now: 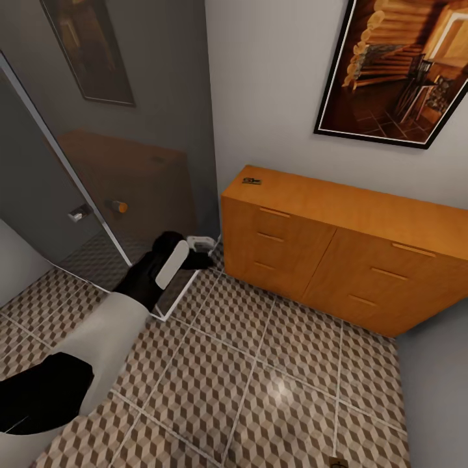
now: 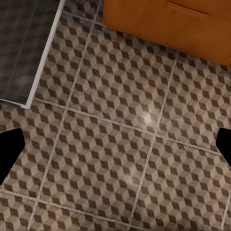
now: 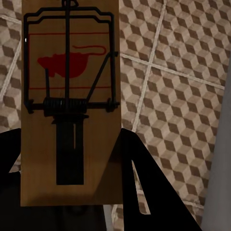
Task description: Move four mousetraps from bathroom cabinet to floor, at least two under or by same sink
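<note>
A mousetrap [image 3: 70, 101] sits clamped between the right gripper's [image 3: 72, 192] dark fingers [image 3: 139, 178], above the patterned tile floor [image 3: 178, 96]. Its wooden face bears a red mouse silhouette inside a red outline, with no readable writing. Another trap [image 1: 251, 181] lies on the cabinet's [image 1: 338, 260] top corner near the wall. The left gripper's [image 2: 115, 144] fingers [image 2: 9, 149] are spread wide and hold nothing, over bare tiles.

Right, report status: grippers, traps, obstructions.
Right gripper shut on a mousetrap above the tiled floor. Left gripper open, empty. One mousetrap on the cabinet top. No obstruction seen.
</note>
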Motion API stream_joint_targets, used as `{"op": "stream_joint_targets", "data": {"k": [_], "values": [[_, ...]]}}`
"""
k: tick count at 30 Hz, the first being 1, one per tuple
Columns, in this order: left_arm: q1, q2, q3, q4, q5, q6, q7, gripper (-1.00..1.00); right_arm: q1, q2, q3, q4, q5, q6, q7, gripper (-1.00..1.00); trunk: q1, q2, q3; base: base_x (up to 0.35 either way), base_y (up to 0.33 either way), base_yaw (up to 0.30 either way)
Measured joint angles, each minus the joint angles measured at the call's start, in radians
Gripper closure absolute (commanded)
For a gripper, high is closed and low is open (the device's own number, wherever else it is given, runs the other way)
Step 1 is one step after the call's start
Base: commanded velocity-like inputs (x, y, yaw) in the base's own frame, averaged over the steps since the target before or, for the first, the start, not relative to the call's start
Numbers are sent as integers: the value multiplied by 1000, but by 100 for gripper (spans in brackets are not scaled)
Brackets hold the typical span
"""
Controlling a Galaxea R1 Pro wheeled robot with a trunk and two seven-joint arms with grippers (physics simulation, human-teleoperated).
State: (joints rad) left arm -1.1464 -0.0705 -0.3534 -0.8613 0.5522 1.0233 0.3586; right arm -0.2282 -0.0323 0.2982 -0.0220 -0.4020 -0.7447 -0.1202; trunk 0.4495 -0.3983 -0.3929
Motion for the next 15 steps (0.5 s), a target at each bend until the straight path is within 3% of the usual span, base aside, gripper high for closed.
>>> {"op": "stream_joint_targets", "data": {"k": [5,15], "values": [[0,2,-41,0,-1,0,-1,-100,0,0,0,0,0,1,0,100,0,0,2,0,0,-124],[0,4,-51,3,-1,-1,-1,-100,0,0,0,0,0,1,0,100,0,0,7,49,6,-181]]}}
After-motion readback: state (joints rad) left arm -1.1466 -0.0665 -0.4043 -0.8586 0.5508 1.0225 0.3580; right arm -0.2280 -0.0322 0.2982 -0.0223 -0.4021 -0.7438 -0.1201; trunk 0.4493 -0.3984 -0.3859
